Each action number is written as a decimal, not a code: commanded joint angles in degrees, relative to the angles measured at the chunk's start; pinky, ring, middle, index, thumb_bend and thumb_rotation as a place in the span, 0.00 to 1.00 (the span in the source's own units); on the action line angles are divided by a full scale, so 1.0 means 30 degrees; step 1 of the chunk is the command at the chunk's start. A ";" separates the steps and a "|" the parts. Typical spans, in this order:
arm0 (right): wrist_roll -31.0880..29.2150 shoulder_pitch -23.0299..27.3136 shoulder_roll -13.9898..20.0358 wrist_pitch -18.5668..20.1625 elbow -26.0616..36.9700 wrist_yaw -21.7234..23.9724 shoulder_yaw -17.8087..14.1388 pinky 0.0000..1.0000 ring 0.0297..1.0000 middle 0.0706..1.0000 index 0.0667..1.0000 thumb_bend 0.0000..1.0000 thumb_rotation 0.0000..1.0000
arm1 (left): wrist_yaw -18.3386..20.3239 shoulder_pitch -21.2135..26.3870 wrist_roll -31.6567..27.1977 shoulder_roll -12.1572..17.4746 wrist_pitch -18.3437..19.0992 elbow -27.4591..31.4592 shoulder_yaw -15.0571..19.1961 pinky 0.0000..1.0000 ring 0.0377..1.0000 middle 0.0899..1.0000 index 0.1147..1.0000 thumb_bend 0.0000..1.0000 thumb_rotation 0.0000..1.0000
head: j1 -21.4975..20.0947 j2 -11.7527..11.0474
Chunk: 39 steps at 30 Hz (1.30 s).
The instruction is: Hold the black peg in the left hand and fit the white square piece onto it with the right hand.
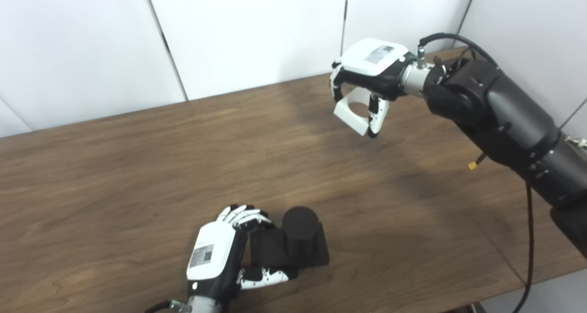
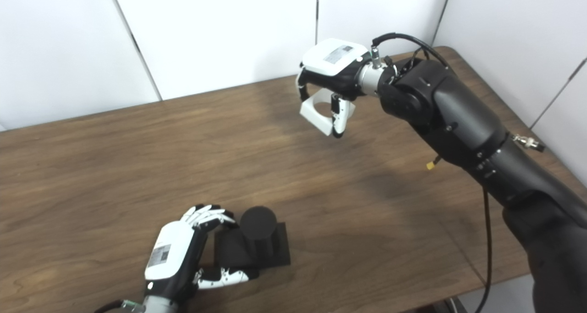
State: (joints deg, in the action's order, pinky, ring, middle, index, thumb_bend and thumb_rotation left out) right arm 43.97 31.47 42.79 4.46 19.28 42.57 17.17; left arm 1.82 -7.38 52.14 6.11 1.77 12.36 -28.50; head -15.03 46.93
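Your left hand (image 1: 220, 253) sits at the near edge of the table (image 1: 137, 166), fingers wrapped around the left side of the peg's base. The peg is a black cylinder standing upright on a flat black square base, and that base rests on the wood. The thumb lies along the base's near edge; the other fingers curl over its far corner. Whether the grip is firm or only resting against the base I cannot tell from this angle, since the palm hides the contact.

Your right hand (image 2: 328, 81) is raised above the far right part of the table, well apart from the peg. It is clenched on the white piece (image 2: 314, 113), a square frame with a round hole, held between thumb and fingers beneath the palm. The piece hangs tilted, one corner lowest, clear of the table.

Step in hand, in my judgement: the pick is done and the carry toward the peg is under way or about to begin. The fit is not yet made.

The next move calls for you to bring the piece across and toward yourself until its hole stands over the peg top, then level the frame so the hole faces straight down. Keep the left hand steady on the base while you lower, or the peg may shift under the first contact.
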 commanded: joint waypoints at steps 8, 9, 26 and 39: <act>-0.2308 0.1956 -0.0620 0.1698 0.4649 0.2895 -0.1258 1.00 0.96 0.79 0.45 0.52 0.14 | 0.0248 0.0232 0.0829 -0.0608 0.0454 -0.0877 -0.0789 0.92 0.83 0.74 0.42 0.52 0.05 | 0.0375 0.0338; -0.2718 0.2208 -0.0759 0.2186 0.5285 0.3452 -0.1294 1.00 0.96 0.79 0.45 0.52 0.13 | 0.0241 0.0263 0.0852 -0.0689 0.0498 -0.0898 -0.0829 0.92 0.83 0.74 0.42 0.52 0.05 | 0.0428 0.0405; -0.4967 0.3772 -0.2054 0.6095 0.9991 0.6957 0.0132 0.91 0.94 0.79 0.45 0.52 0.13 | 0.0503 0.0824 0.1463 -0.1490 0.1603 -0.1055 -0.1472 0.92 0.83 0.73 0.42 0.51 0.05 | 0.0986 0.1140; -0.3304 0.1563 -0.2622 0.4601 1.0058 0.6872 0.1642 0.95 0.94 0.79 0.45 0.53 0.13 | 0.0966 0.1021 0.1433 -0.1785 0.2275 -0.0870 -0.1514 0.92 0.83 0.74 0.42 0.51 0.05 | 0.0989 0.1417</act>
State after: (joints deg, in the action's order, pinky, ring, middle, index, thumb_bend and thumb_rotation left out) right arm 32.54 35.13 34.89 19.84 48.59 64.68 22.50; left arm 4.20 -3.20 56.23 2.81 8.29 11.05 -31.09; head -12.13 51.15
